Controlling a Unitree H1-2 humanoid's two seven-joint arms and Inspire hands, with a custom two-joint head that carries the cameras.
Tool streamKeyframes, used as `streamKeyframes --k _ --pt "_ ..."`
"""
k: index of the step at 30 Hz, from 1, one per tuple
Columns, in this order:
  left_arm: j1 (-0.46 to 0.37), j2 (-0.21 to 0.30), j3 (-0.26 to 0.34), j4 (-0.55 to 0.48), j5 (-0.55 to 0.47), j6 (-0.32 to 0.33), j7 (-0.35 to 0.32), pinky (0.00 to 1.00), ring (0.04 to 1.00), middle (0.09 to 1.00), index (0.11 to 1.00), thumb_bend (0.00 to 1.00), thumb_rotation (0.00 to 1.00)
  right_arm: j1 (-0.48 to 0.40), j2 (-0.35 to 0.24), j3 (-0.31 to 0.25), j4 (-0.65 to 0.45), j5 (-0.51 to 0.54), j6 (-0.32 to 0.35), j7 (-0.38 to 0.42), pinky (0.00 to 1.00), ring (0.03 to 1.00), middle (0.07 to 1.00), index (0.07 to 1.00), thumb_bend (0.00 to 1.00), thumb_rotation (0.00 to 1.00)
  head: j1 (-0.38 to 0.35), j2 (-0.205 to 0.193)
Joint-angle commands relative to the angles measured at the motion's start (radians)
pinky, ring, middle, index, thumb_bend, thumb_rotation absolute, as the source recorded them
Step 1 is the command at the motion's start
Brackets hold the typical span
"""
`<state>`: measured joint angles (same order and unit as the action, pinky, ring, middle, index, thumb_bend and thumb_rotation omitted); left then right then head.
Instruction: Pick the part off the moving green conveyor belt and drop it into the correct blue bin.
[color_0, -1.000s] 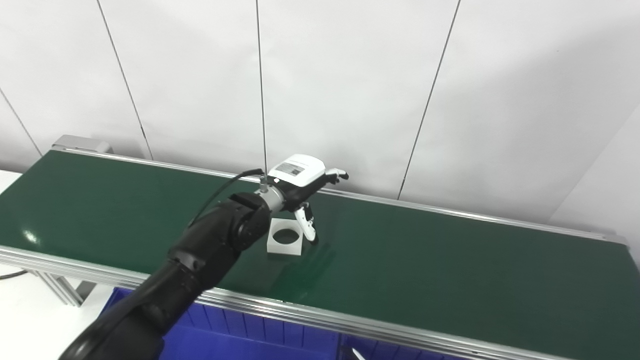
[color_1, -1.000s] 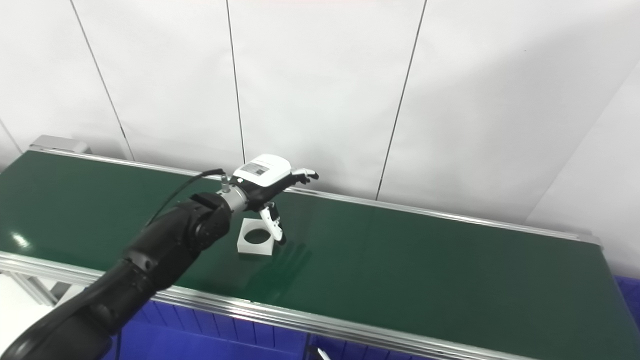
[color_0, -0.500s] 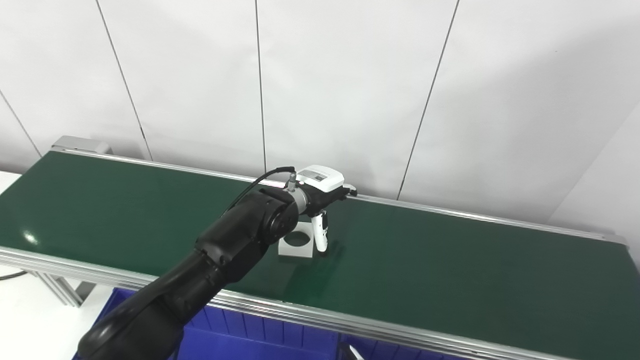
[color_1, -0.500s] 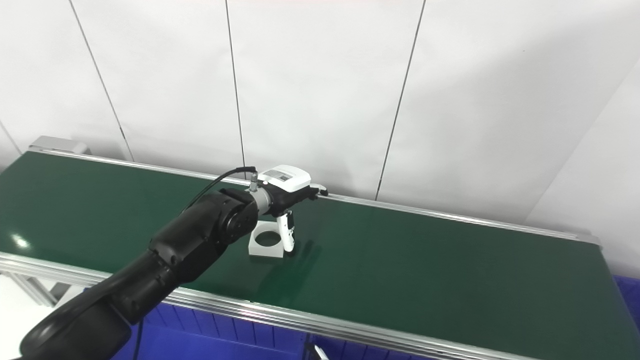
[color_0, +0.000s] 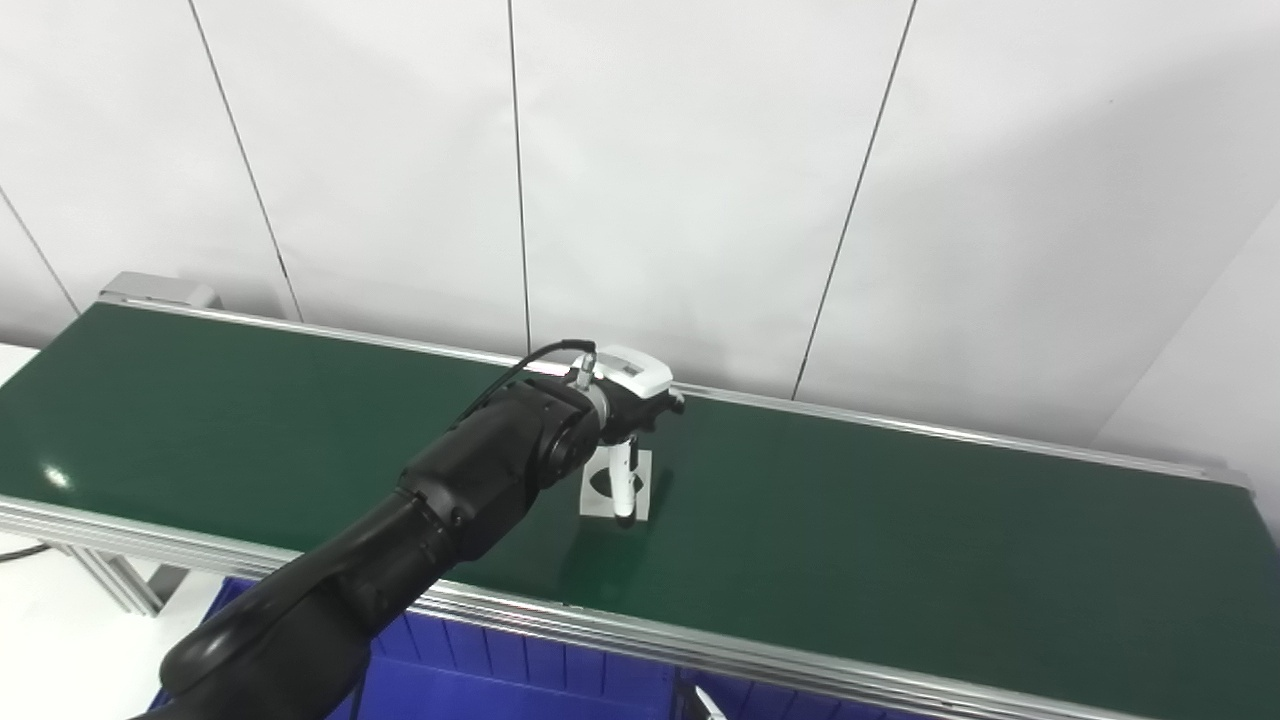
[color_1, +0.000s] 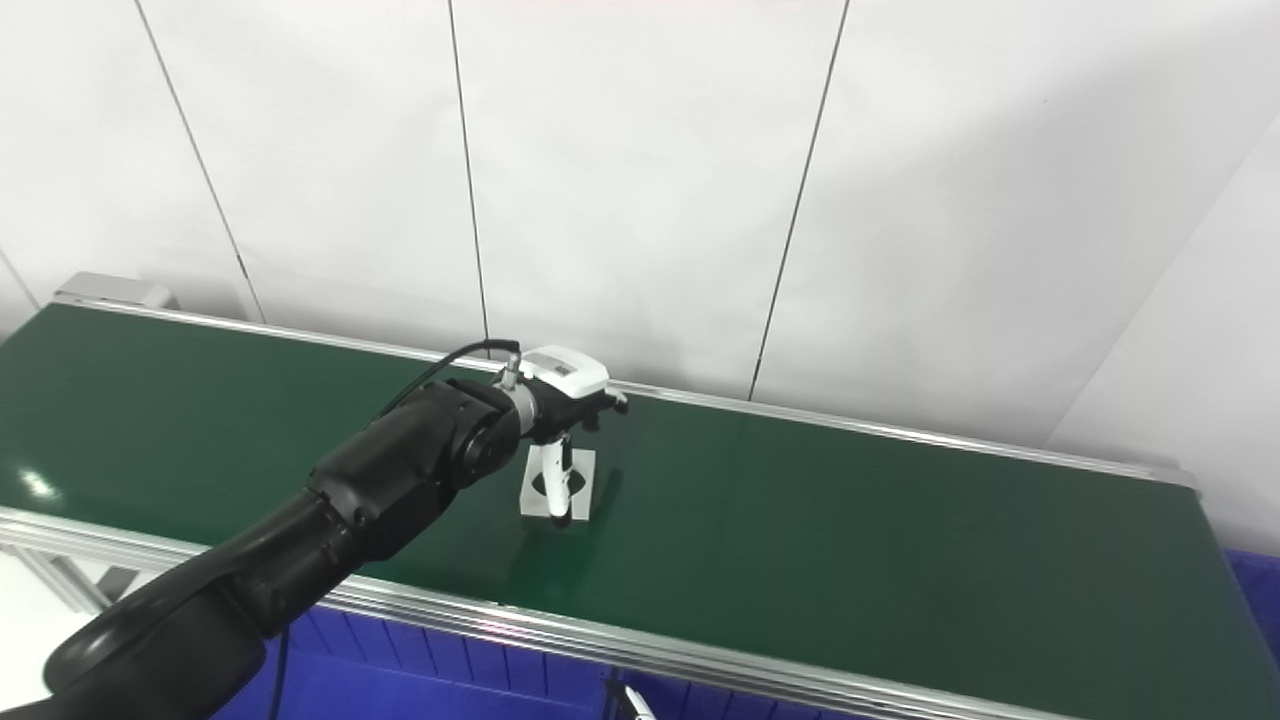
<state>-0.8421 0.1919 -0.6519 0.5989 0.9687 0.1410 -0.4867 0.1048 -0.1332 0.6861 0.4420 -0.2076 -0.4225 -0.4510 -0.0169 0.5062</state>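
I see the long dark green conveyor belt (color_0: 900, 540) with its silver metal rails, and under its near edge a blue plastic bin (color_0: 520, 670). My left hand (color_0: 630, 400), white and black, hangs over the small white square part with a round hole (color_0: 640, 470), which lies flat on the belt. One finger (color_0: 622, 490) points down across the hole. I cannot tell if the hand grips it.

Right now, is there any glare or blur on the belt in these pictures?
Left eye view: a bright glare spot on the belt near its left end; the part stays sharp. Right eye view: same glare at far left, soft shadow beside the left hand.
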Motion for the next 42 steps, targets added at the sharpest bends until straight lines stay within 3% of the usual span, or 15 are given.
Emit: streamKeyframes --k 1,4,7,12,15,18,20,23,25,26,27,29,42 --pt "-0.077 0.006 -0.002 0.004 0.015 -0.006 0.032 0.44 0.628 0.755 0.902 1.00 0.21 -0.006 0.015 0.007 -0.036 -0.014 -0.047 -0.014 0.83 0.924 0.950 0.925 0.80 0.76 -0.002 0.004" --pt "-0.080 0.000 -0.018 0.033 0.020 -0.005 0.035 0.44 0.632 0.756 0.904 1.00 0.22 -0.004 0.016 0.008 -0.042 -0.013 -0.047 -0.012 0.81 0.921 0.952 0.925 0.80 0.76 -0.006 0.009" --pt "-0.074 -0.005 -0.045 0.075 0.031 -0.022 0.079 0.45 0.648 0.750 0.901 1.00 0.23 -0.001 0.017 0.009 -0.047 -0.016 -0.047 -0.013 0.80 0.916 0.952 0.925 0.80 0.76 -0.012 0.013" --pt "-0.053 -0.012 -0.060 0.111 0.028 -0.032 0.147 0.54 0.753 0.831 0.890 1.00 0.27 0.003 0.025 0.009 -0.057 -0.005 -0.047 -0.004 0.79 0.916 0.952 0.920 0.80 0.75 -0.023 0.022" --pt "-0.032 -0.032 -0.053 0.155 0.016 -0.041 0.237 0.47 0.655 0.756 0.845 1.00 0.23 0.002 0.028 0.012 -0.063 -0.012 -0.047 -0.008 0.80 0.914 0.950 0.919 0.80 0.75 -0.026 0.027" --pt "-0.022 -0.049 -0.048 0.187 0.008 -0.045 0.299 0.44 0.616 0.742 0.792 1.00 0.20 0.001 0.031 0.013 -0.065 -0.017 -0.047 -0.009 0.80 0.913 0.948 0.920 0.81 0.76 -0.032 0.031" --pt "-0.018 -0.060 -0.049 0.205 0.006 -0.046 0.322 0.36 0.517 0.660 0.746 0.99 0.19 0.001 0.034 0.012 -0.065 -0.012 -0.047 -0.002 0.81 0.917 0.950 0.923 0.80 0.76 -0.035 0.032" --pt "-0.017 -0.077 -0.052 0.231 -0.005 -0.049 0.304 0.36 0.510 0.630 0.694 0.96 0.20 -0.001 0.037 0.016 -0.064 -0.019 -0.047 -0.007 0.80 0.913 0.948 0.921 0.79 0.76 -0.038 0.035" --pt "-0.009 -0.094 -0.035 0.244 -0.033 -0.042 0.298 0.29 0.398 0.511 0.626 0.91 0.15 0.000 0.040 0.013 -0.068 -0.029 -0.047 -0.009 0.81 0.912 0.947 0.921 0.79 0.76 -0.042 0.038" --pt "-0.005 -0.101 -0.026 0.248 -0.046 -0.038 0.301 0.26 0.362 0.471 0.560 0.72 0.11 0.001 0.043 0.011 -0.070 -0.035 -0.047 -0.009 0.81 0.911 0.946 0.921 0.80 0.77 -0.046 0.039" --pt "-0.003 -0.106 -0.020 0.252 -0.054 -0.036 0.304 0.23 0.319 0.423 0.517 0.61 0.08 0.001 0.044 0.009 -0.070 -0.040 -0.047 -0.009 0.81 0.912 0.945 0.921 0.80 0.78 -0.046 0.039" --pt "0.002 -0.118 -0.010 0.253 -0.070 -0.014 0.293 0.22 0.320 0.419 0.497 0.54 0.03 0.002 0.047 0.008 -0.069 -0.037 -0.047 -0.004 0.80 0.911 0.948 0.925 0.80 0.78 -0.048 0.039" --pt "-0.022 -0.133 -0.035 0.213 -0.070 0.056 0.260 0.20 0.302 0.421 0.500 0.52 0.00 0.001 0.051 0.013 -0.070 -0.022 -0.047 0.004 0.78 0.885 0.945 0.923 0.81 0.77 -0.047 0.039"
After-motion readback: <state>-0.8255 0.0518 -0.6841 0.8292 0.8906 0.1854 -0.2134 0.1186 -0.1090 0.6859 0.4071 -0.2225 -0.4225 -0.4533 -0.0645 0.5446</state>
